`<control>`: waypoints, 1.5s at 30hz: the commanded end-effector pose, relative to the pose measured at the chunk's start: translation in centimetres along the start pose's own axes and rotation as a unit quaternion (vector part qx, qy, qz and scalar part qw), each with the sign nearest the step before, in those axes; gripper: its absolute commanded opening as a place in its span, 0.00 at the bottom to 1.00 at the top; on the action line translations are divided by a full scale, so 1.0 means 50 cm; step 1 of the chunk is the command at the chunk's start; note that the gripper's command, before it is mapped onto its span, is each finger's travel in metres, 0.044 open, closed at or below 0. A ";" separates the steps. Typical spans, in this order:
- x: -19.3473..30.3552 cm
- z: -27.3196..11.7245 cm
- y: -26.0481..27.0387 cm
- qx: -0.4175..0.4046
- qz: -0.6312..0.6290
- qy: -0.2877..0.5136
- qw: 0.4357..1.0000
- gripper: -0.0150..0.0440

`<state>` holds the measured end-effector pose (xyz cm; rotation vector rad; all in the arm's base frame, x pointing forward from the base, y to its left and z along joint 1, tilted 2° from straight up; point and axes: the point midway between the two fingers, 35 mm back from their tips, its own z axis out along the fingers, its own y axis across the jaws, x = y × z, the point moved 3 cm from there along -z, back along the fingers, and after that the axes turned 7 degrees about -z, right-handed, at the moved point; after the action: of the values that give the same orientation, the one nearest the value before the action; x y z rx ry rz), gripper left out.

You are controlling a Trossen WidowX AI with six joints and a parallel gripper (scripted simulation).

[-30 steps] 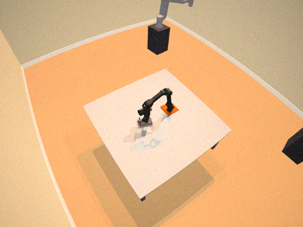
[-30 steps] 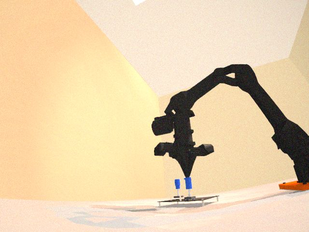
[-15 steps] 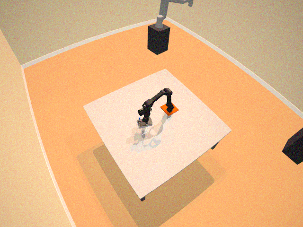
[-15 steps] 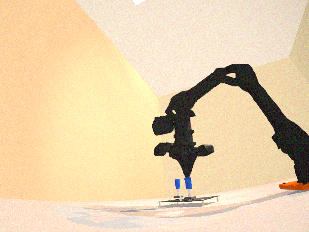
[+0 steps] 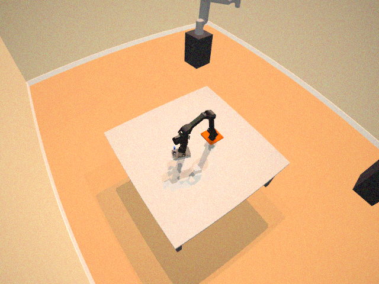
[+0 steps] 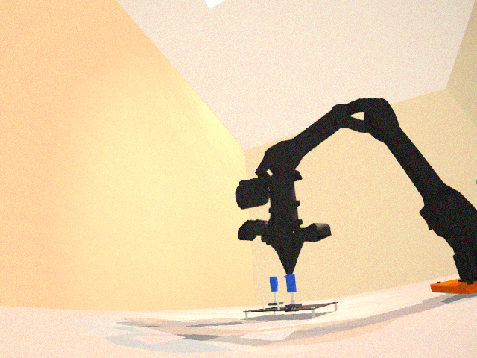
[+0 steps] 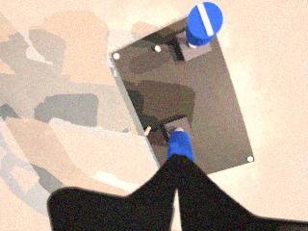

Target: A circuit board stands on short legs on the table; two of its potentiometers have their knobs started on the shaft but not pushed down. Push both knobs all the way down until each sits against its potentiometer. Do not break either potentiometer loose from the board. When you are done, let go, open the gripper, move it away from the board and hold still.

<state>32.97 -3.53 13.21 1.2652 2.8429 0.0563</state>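
Note:
The dark circuit board [image 6: 323, 305] [image 7: 217, 120] stands on short pale legs. One blue knob [image 6: 291, 283] [image 7: 179, 144] stands high on its shaft, with bare shaft showing between it and its potentiometer [image 6: 292, 306]. The other blue knob [image 5: 174, 148] [image 6: 273, 283] [image 7: 204, 23] has a white line on top and also stands high above its potentiometer [image 7: 194, 52]. My gripper [image 6: 289, 272] [image 7: 178, 160] is shut, with nothing seen between its fingers. Its tips are at the top of the first knob and hide that top in the wrist view; whether they press on it I cannot tell.
The second knob stands close beside the gripper in the exterior view. A small pale post [image 7: 147, 130] stands near the first potentiometer, and another pale post [image 7: 157, 48] near the second. The arm's orange base [image 5: 212, 141] [image 6: 449, 287] is on the white table [image 5: 214, 189].

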 end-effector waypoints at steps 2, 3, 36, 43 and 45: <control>-0.003 0.037 0.001 0.009 0.003 0.007 1.000 0.25; -0.003 0.037 0.001 0.009 0.003 0.007 1.000 0.25; -0.003 0.056 0.001 0.009 0.003 0.007 1.000 0.25; -0.003 0.058 0.001 0.009 0.003 0.007 1.000 0.25; -0.003 0.062 0.001 0.009 0.003 0.007 1.000 0.25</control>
<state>32.86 -3.50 12.54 1.2607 2.8330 0.0604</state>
